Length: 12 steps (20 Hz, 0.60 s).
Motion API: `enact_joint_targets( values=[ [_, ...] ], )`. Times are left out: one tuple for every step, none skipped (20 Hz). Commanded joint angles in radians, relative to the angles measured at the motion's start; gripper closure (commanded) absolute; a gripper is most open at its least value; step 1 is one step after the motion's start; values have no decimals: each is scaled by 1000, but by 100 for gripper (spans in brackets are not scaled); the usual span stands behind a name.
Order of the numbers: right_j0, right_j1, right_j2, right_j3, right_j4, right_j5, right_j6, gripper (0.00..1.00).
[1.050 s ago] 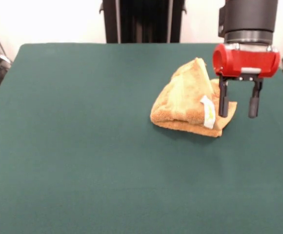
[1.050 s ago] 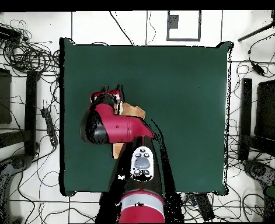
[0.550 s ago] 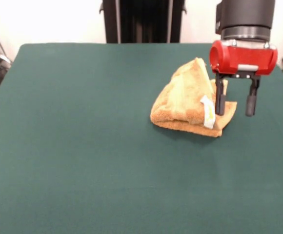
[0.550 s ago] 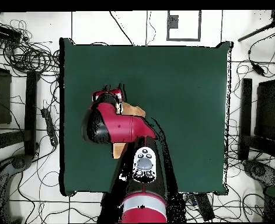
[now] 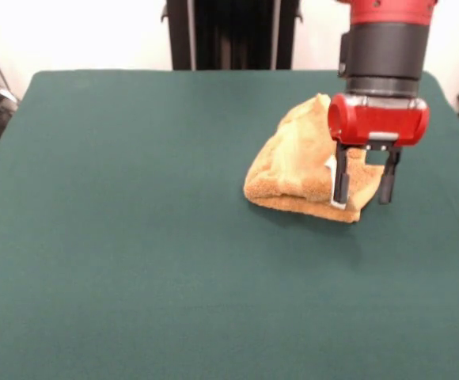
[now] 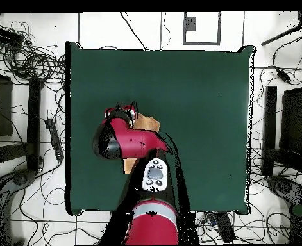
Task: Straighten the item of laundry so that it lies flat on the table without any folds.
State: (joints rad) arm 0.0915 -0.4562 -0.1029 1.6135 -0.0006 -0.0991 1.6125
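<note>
Since a second ago my gripper has shifted toward the picture's left in the front view and come lower, so it now hangs over the right end of the towel rather than beside it. I see the two dark fingers spread apart with a clear gap between them and nothing clamped: one finger stands in front of the towel's right part, covering most of the small white care tag, and the other hangs just past the towel's right corner, its tip above the green surface. I cannot tell whether either fingertip touches the cloth. Above the fingers sits the red gripper body, and over it the dark cylindrical wrist rising out of the top of the picture. The towel has not moved; it lies still bunched on the right half of the surface in the front view, folded over itself, with one corner peaked upward and a thick rolled edge along its near side. In the overhead view the red arm covers most of the towel, leaving only two orange parts showing, one above it and one below it, on the green surface.
</note>
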Motion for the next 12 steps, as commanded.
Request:
enact_joint_targets(
  values=[
    [55,156,12,14,10,-23,171,0],
    [58,166,14,19,9,-44,178,0],
    [65,179,9,23,9,-77,189,0],
    [78,192,-3,23,17,-95,196,0],
    [78,203,-2,25,15,-116,201,0],
    [72,210,6,28,8,-127,202,0],
    [65,215,16,37,2,-141,207,0],
    [77,221,5,44,8,-159,213,0],
    [84,223,-2,57,8,-194,221,0],
    [86,226,1,71,2,-225,228,0],
    [91,228,-1,82,3,-246,233,0],
    [100,231,-6,91,7,-275,238,0]
  ],
)
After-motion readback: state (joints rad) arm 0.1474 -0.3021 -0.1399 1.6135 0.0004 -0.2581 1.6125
